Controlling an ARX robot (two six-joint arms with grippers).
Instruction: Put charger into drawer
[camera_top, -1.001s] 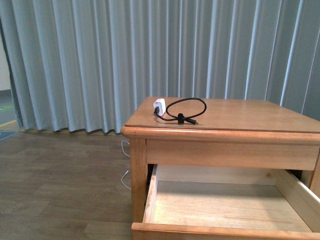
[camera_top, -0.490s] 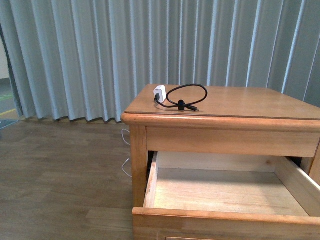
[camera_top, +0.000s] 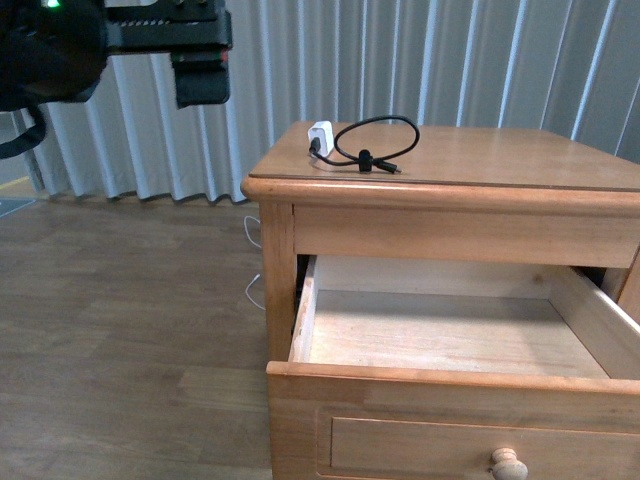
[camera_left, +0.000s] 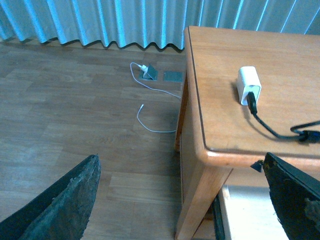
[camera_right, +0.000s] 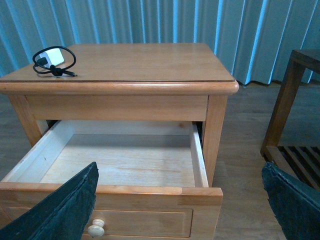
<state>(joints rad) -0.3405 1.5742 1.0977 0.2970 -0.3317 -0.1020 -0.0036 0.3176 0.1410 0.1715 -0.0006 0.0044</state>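
right end of drawer (camera_top: 420, 385) off-frame

The wooden nightstand (camera_top: 500, 160) bears the charger (camera_top: 320, 134) (black cable looped) near its far left corner.

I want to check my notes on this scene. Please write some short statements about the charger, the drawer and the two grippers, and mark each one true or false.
1. The charger lies inside the drawer. False: it lies on the tabletop, near a back corner.
2. The drawer is pulled open, and its visible inside holds nothing. True.
3. The left gripper is shut on the charger. False: its fingers stand wide apart and hold nothing.
4. The charger's black cable is coiled in a loop. True.
5. The right gripper is open. True.
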